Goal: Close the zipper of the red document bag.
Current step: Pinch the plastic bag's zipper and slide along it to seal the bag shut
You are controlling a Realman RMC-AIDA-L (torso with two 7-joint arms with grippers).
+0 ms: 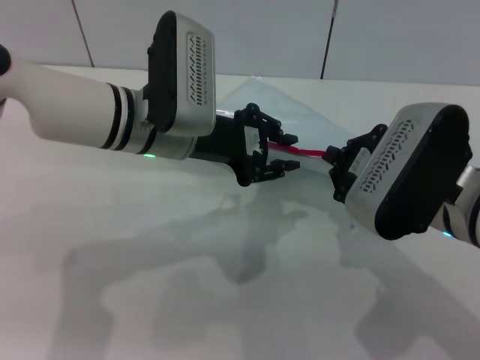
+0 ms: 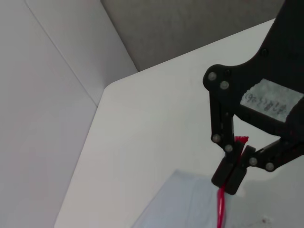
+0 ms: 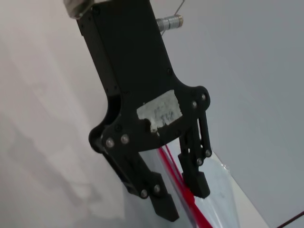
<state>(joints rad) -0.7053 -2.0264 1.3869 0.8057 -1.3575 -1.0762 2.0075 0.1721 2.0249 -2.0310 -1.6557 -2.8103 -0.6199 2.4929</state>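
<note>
The red document bag (image 1: 300, 120) is a clear, pale sheet lying between both arms on the white table. Its zipper (image 1: 307, 152) is a thin red strip running from one gripper to the other. My left gripper (image 1: 285, 154) is open, with its fingers straddling the zipper; the right wrist view shows this left gripper (image 3: 184, 202) astride the red zipper (image 3: 199, 216). My right gripper (image 1: 335, 161) is shut on the zipper's end. The left wrist view shows this right gripper (image 2: 230, 180) pinching the zipper (image 2: 221, 209) above the bag (image 2: 180, 204).
A white table (image 1: 112, 225) extends toward me and to the left. The table's far corner (image 2: 111, 88) meets pale wall panels (image 1: 262, 30) behind the bag.
</note>
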